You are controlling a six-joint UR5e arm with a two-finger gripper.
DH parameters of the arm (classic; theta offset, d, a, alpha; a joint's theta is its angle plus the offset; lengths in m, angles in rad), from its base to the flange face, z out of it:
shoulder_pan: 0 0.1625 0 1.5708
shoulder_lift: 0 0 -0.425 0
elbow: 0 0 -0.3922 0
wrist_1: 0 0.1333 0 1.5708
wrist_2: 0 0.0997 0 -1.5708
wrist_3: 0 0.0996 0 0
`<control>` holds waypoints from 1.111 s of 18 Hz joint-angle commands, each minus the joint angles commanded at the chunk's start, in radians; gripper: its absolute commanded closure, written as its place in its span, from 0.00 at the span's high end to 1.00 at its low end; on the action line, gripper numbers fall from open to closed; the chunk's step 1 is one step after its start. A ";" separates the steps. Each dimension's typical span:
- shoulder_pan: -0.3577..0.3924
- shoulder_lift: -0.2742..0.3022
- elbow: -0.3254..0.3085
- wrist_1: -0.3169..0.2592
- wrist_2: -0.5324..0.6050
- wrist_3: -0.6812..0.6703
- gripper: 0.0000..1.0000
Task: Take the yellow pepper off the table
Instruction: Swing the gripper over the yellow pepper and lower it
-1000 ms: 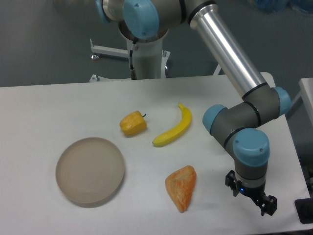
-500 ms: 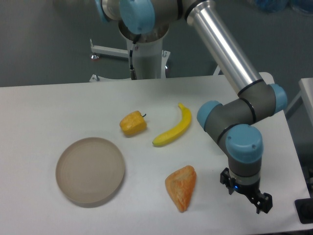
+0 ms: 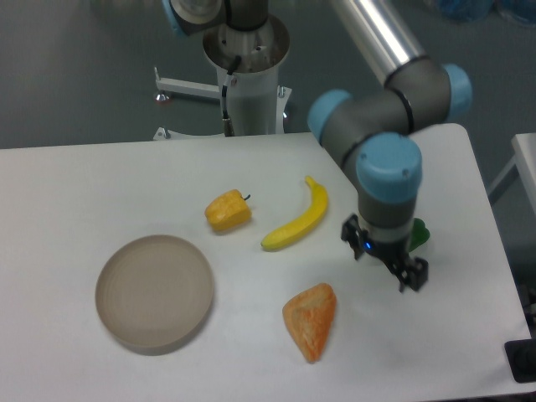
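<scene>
Camera view shows the approach step: the hand (image 3: 385, 266) hovers above the right half of the worktop (image 3: 84, 176), empty, with its 2 fingers wide open. The yellow pepper (image 3: 228, 210) lies untouched left of centre, well apart from the hand, with the banana (image 3: 296, 219) between them. The next move likely requires travel left past the banana, then descent over the pepper with jaws wide.
</scene>
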 joint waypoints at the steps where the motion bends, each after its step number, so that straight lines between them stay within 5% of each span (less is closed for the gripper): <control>1: -0.014 0.026 -0.034 -0.002 0.000 -0.002 1.00; 6: -0.123 0.135 -0.223 0.005 -0.003 -0.092 1.00; 11: -0.198 0.178 -0.339 0.014 0.011 -0.144 1.00; 20: -0.261 0.172 -0.441 0.093 0.015 -0.225 1.00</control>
